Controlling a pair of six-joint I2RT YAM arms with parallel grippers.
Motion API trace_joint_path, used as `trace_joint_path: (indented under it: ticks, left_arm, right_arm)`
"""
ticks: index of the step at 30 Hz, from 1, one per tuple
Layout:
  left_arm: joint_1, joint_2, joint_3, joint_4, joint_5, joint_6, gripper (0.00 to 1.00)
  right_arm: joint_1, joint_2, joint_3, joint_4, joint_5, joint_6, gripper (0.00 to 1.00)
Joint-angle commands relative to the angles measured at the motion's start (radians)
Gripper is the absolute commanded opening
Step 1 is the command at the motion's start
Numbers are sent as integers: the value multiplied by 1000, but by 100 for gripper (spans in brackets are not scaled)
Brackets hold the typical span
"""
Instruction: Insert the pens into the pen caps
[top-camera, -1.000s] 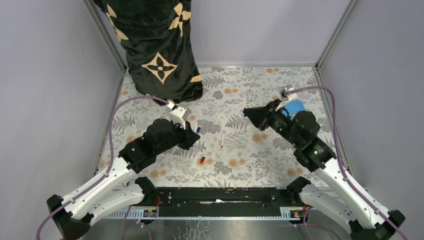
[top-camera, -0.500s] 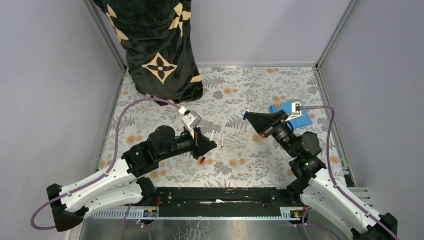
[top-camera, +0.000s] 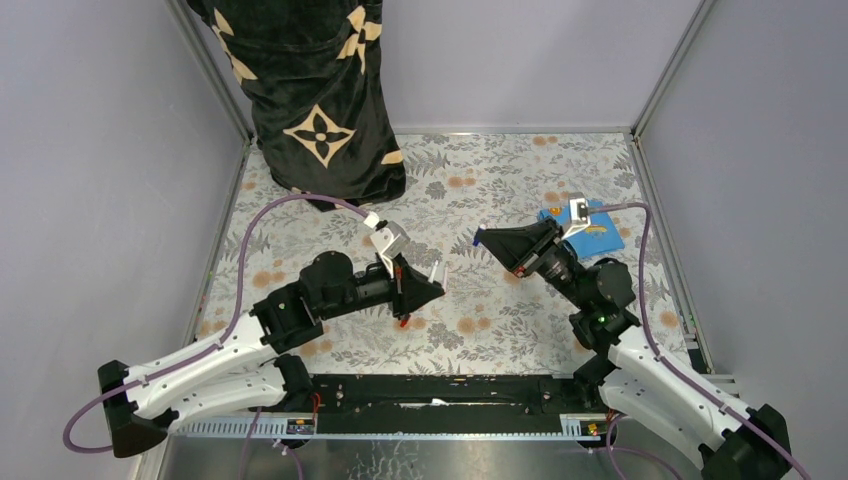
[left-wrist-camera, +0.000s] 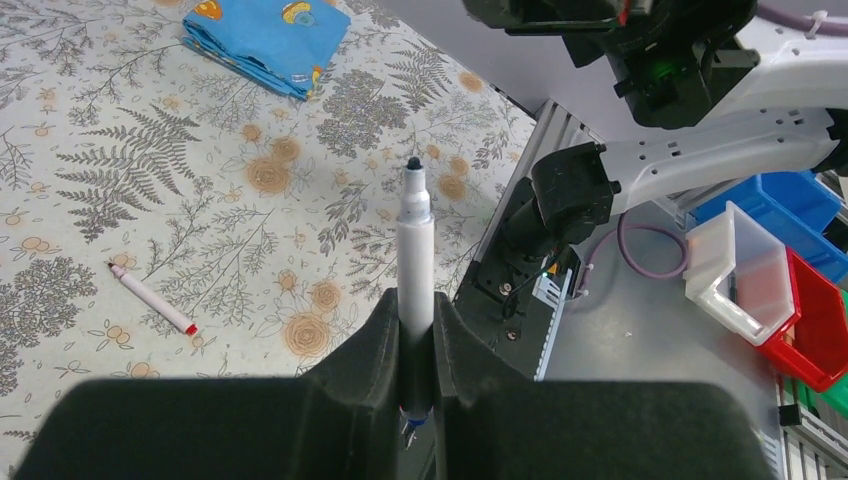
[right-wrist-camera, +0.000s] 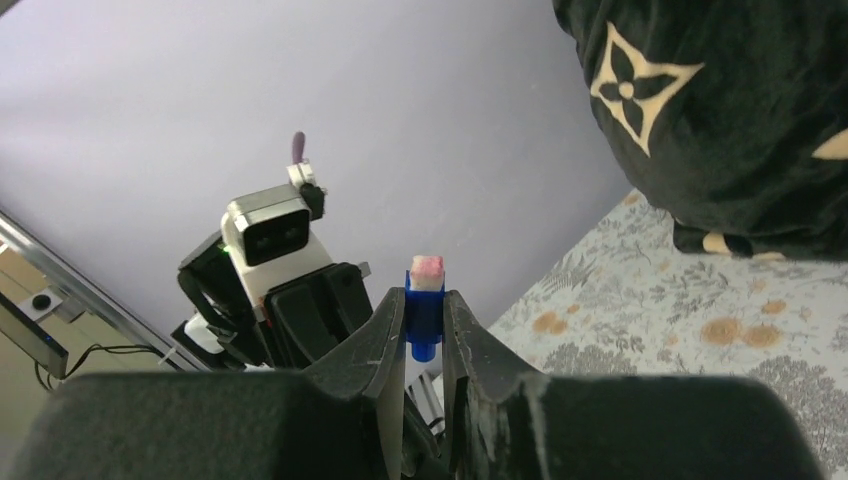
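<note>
My left gripper (left-wrist-camera: 415, 318) is shut on a white pen (left-wrist-camera: 415, 250) that stands up between the fingers, dark tip on top. Seen from above, this gripper (top-camera: 432, 285) hovers over the middle of the table. My right gripper (right-wrist-camera: 424, 322) is shut on a small blue pen cap (right-wrist-camera: 424, 303), held in the air and facing the left arm; from above, that gripper (top-camera: 481, 240) is a short way right of the left one. A second pen (left-wrist-camera: 150, 297) with a red tip lies flat on the table. A red pen cap (top-camera: 402, 322) lies below the left gripper.
A folded blue cloth (top-camera: 590, 225) lies at the right side of the flowered table (top-camera: 500, 170). A black patterned garment (top-camera: 320, 100) hangs over the back left corner. Blue, white and red bins (left-wrist-camera: 770, 270) stand beyond the table's near rail.
My left gripper has moved right and nearer the middle with the pen in it. My right gripper has turned and moved slightly left, toward the left gripper, still holding the blue cap.
</note>
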Motion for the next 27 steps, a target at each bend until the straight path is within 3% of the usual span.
trace_joint_path:
  ticks: [1,6,12,19,27]
  left_arm:
    - [-6,-5,18,6,-2,34,0]
    - [-6,-63,18,-78,-60,46,0]
    - [-6,-107,19,-133,-65,51,0]
    - [-6,-90,26,-124,-22,62,0]
    - [-6,-87,33,-122,-13,67,0]
  right_arm:
    - [35,21,96,-34,-44,-49,0]
    - [220,12,163,-216,187,-242,0]
    - [350,33,137,-104,407,-275,0]
    - [404,149,155,102,440,-232,0]
    - [406,228,172,183,353,-175,0]
